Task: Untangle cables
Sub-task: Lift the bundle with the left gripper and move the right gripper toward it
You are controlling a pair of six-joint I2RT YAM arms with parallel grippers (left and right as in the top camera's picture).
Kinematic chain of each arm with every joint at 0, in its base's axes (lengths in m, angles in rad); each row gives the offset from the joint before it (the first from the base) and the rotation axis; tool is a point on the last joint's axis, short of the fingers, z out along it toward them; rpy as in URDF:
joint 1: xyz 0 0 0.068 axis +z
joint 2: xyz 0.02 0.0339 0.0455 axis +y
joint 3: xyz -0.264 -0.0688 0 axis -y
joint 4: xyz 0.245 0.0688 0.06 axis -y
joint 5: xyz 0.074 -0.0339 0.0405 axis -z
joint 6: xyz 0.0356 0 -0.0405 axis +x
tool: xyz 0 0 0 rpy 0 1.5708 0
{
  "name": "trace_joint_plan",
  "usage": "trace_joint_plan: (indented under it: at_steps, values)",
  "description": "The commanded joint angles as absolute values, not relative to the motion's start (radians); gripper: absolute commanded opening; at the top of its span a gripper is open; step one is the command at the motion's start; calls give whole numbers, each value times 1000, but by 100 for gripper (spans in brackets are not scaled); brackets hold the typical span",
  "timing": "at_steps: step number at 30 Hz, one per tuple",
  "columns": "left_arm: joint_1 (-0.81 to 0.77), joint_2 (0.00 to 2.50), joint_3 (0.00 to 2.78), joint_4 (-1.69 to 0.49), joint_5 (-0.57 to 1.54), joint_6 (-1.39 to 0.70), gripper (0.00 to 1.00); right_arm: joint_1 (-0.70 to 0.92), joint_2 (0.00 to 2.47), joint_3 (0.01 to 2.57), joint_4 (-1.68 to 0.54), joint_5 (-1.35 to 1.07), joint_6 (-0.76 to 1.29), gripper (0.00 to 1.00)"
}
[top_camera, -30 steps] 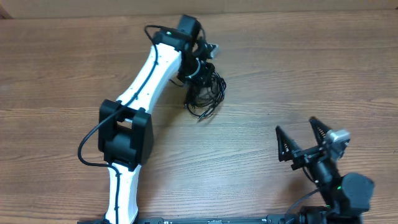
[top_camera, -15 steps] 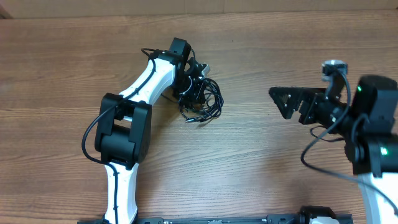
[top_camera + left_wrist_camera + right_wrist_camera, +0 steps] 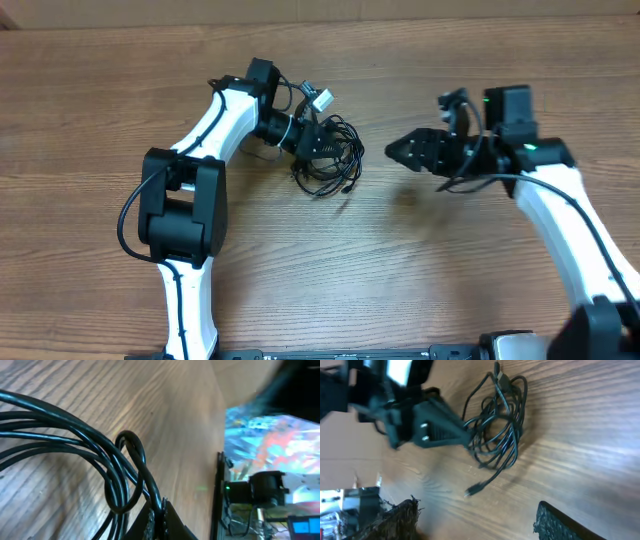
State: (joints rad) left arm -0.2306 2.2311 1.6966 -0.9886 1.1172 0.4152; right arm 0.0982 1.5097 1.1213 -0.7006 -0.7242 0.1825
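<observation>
Cables (image 3: 330,160), thin black flexible cords, bunched in one loose knot held above broad brown wood-grain table (image 3: 100,100), near its middle. Reached from one side by white-and-black left arm (image 3: 215,120), bent sharply at elbow, wrist low over wood. Faced from other side by white-and-black right arm (image 3: 560,210), stretched inward, pointing at knot. Pinched at knot's edge by black left hand (image 3: 300,140), fully closed, probably to anchor bundle. Hovered just short of knot with black right hand (image 3: 405,152): fingers spread wide, empty, likely lined up for loose plug end (image 3: 472,491) trailing out toward it.
</observation>
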Motion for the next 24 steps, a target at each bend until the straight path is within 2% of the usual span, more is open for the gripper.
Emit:
trace_joint_plan:
  at_steps: [1,4,7,14,17,21,24]
  values:
    - [-200,2208,1691,-1038,1250,577,4,150,1581,1132,-638,-696,175,75]
    - [-165,2208,1691,-1079,1258,599,4,177,1647,1132,-536,-696,176,72]
    - [-123,2208,1691,-1103,1262,599,4,199,1695,1132,-446,-696,181,64]
    - [-90,2208,1690,-1119,1284,599,4,286,1787,1132,-330,-682,184,61]
    - [-89,2208,1690,-1121,1271,599,4,326,1809,1132,-288,-562,188,58]
    - [-89,2208,1690,-1121,1195,589,4,336,1809,1132,-199,-524,250,58]
    - [-81,2209,1691,-1107,1171,545,4,336,1809,1132,-144,-523,309,52]
